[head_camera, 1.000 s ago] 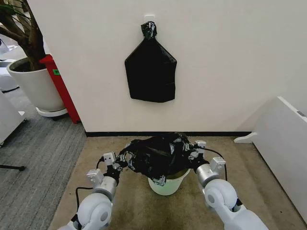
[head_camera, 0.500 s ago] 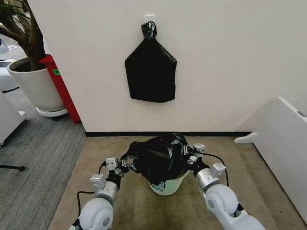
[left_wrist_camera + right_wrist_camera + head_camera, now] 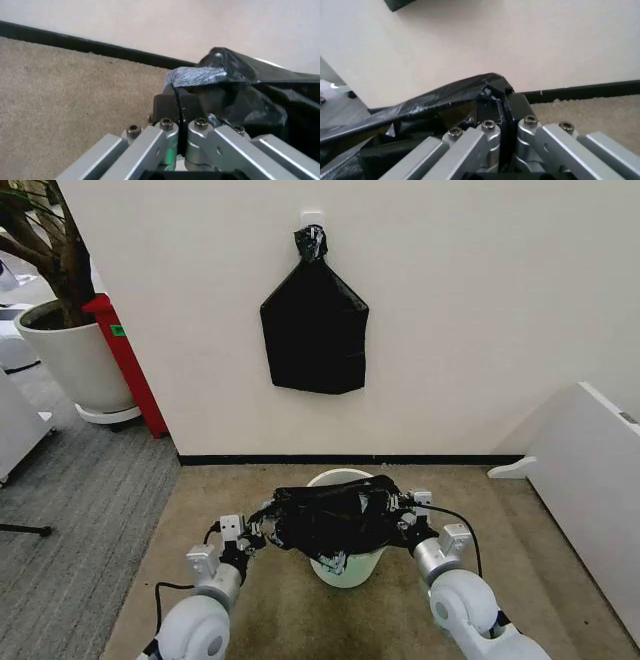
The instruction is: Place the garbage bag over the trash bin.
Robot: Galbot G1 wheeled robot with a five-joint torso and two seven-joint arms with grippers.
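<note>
- A small cream-white trash bin (image 3: 345, 565) stands on a tan carpet (image 3: 300, 620), a little out from a white wall (image 3: 480, 310) with a black baseboard (image 3: 300, 460).
- A crinkled black garbage bag (image 3: 333, 520) is stretched wide across the near side of the bin's top. The far part of the bin's rim shows bare behind the bag, and the bin's lower wall shows below it.
- The left gripper (image 3: 262, 520) is just to the left of the bin, at rim height. Its fingers are pressed together, pinching the left edge of the bag; the left wrist view shows the closed tips (image 3: 176, 107) with black plastic gathered at them.
- The right gripper (image 3: 398, 510) is just to the right of the bin, at the same height. Its fingers are also clamped tight on the bag's right edge, seen close up in the right wrist view (image 3: 496, 105).
- On the wall above the bin hangs a flat black plastic bundle (image 3: 314, 330) with a knotted top.
- Far to the left of the bin sits a large white plant pot (image 3: 75, 360), with a red object (image 3: 125, 360) beside it.
</note>
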